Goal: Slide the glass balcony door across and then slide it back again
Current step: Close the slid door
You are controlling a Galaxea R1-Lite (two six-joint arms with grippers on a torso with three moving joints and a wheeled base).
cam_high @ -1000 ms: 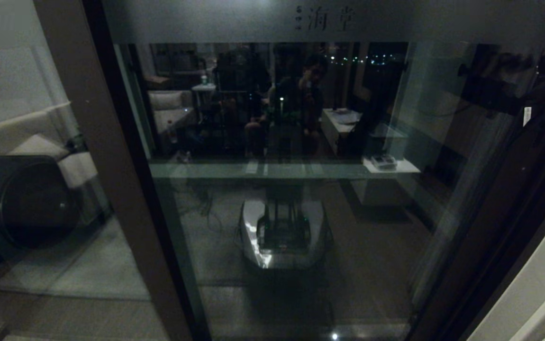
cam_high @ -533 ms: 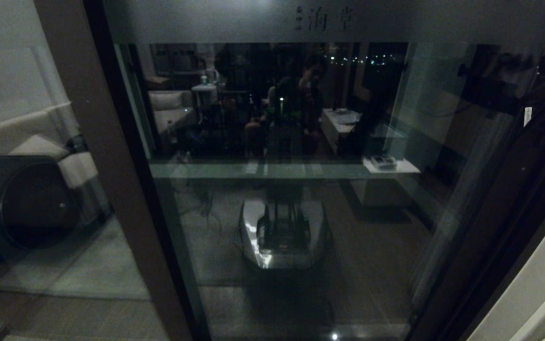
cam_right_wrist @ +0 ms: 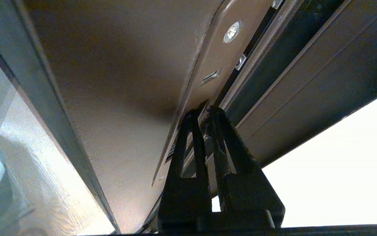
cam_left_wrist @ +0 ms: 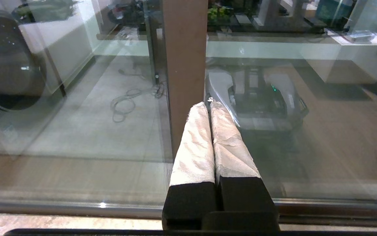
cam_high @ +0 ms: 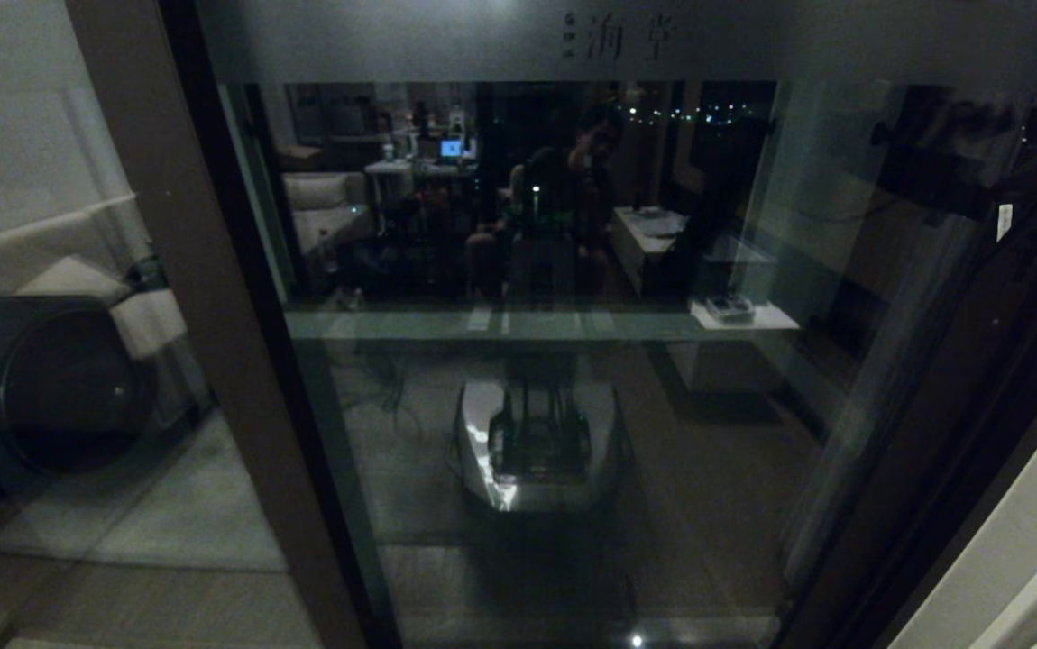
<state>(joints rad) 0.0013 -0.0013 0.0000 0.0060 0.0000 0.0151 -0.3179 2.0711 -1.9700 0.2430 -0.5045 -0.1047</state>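
Note:
The glass balcony door (cam_high: 573, 406) fills the head view, with a frosted band of characters (cam_high: 618, 41) across its top and a brown stile (cam_high: 212, 315) on the left. In the right wrist view my right gripper (cam_right_wrist: 202, 111) is shut. Its black fingertips sit at the slim recessed handle (cam_right_wrist: 213, 65) on the door's other brown stile (cam_right_wrist: 109, 82). That arm (cam_high: 933, 176) shows dark at the upper right of the head view. My left gripper (cam_left_wrist: 208, 104) is shut, holding nothing. Its white-wrapped fingers (cam_left_wrist: 195, 147) point at the left stile (cam_left_wrist: 185, 49), low down.
A dark round-fronted machine (cam_high: 50, 388) stands behind the glass on the left. The glass reflects my own base (cam_high: 536, 442) and a room. A pale wall (cam_high: 1023, 541) lies beyond the right stile. The floor track (cam_left_wrist: 77, 208) runs below the door.
The door and both arms hold still. A dark shape in the glass reflection has moved away, uncovering a small lit screen.

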